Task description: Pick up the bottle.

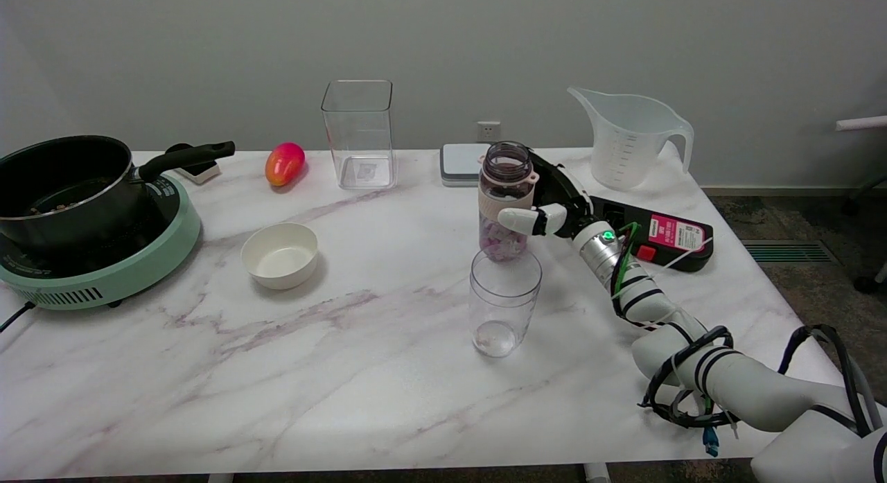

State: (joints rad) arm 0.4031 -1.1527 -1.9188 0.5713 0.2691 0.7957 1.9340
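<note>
Nearest the camera there's a clear cup [504, 303] on the marble table [346, 372]. Right behind it, the right hand [551, 209] has its fingers wrapped around the bottle [506, 199], open-topped, upright, mid-table; can't tell if it's off the surface. Left of that: a white bowl [280, 255] and a pot [66, 185] on a green cooker [104, 261]. Far edge: a mango [284, 163], a square clear container [359, 134] and a measuring jug [629, 138].

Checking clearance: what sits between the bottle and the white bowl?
Nothing: in the head view, only bare marble table lies between the bottle and the white bowl.
</note>
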